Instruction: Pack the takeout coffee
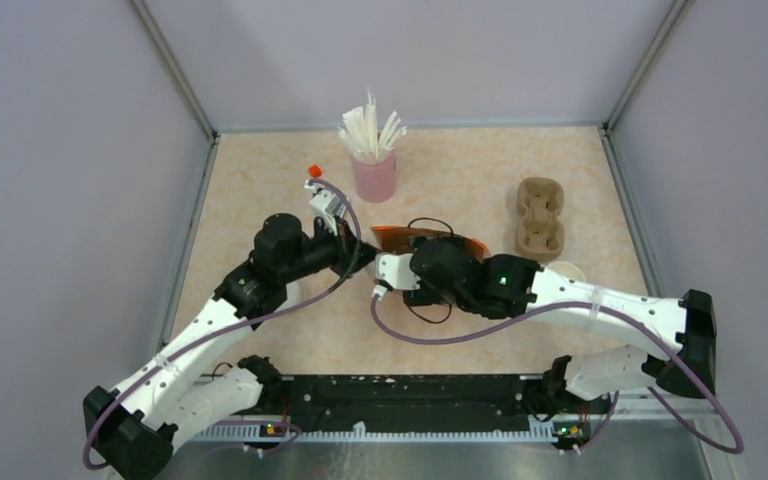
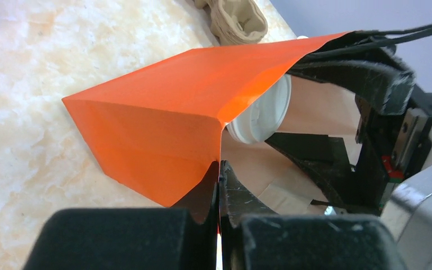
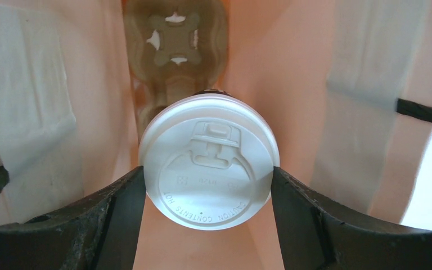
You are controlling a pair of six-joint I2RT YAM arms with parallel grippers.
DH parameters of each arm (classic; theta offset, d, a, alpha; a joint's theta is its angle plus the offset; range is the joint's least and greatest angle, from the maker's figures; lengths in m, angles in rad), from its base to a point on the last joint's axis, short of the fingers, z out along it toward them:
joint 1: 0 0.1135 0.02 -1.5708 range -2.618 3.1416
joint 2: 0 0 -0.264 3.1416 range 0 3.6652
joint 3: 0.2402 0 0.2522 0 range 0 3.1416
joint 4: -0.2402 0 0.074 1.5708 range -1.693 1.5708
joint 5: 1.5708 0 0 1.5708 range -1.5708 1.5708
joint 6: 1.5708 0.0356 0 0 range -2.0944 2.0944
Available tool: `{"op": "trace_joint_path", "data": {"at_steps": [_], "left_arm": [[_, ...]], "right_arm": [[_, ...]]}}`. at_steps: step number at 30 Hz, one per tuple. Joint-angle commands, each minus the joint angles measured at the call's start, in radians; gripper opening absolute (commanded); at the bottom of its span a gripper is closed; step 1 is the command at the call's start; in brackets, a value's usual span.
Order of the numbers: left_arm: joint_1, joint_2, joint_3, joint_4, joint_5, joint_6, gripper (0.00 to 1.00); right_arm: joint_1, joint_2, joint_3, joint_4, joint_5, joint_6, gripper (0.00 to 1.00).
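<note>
The takeout coffee's white lid (image 3: 208, 169) fills the right wrist view, and only a sliver of the dark cup shows behind it. My right gripper (image 3: 207, 171) is shut on it, one finger on each side of the lid, inside the orange bag (image 3: 292, 84). The bag (image 2: 163, 118) stands upright on the table with its mouth held wide; the lid (image 2: 261, 115) shows just inside. My left gripper (image 2: 220, 169) is shut on the bag's mouth edge. From above, the bag (image 1: 400, 236) is mostly hidden under both wrists.
A brown cardboard cup carrier (image 1: 540, 215) lies back right. A pink cup of white sticks (image 1: 373, 170) stands at the back. A pale round thing (image 1: 567, 270) is partly hidden by the right arm. A carrier shape (image 3: 174, 34) shows at the bag's far end.
</note>
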Motion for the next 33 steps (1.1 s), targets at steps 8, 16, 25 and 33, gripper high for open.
{"op": "trace_joint_path", "data": {"at_steps": [8, 16, 25, 33], "left_arm": [[0.0, 0.081, 0.02, 0.319, -0.108, 0.066, 0.0], [-0.001, 0.068, -0.001, 0.18, -0.124, 0.044, 0.27], [-0.001, -0.013, -0.047, 0.065, -0.063, 0.001, 0.55], [-0.002, 0.0, -0.083, 0.059, -0.007, -0.009, 0.58]], "right_arm": [[-0.124, 0.032, -0.01, 0.146, 0.039, -0.191, 0.61], [-0.132, -0.033, -0.092, 0.169, -0.093, -0.107, 0.61], [-0.133, -0.072, -0.148, 0.208, -0.116, -0.065, 0.61], [-0.133, -0.096, -0.185, 0.254, -0.096, -0.07, 0.61]]}}
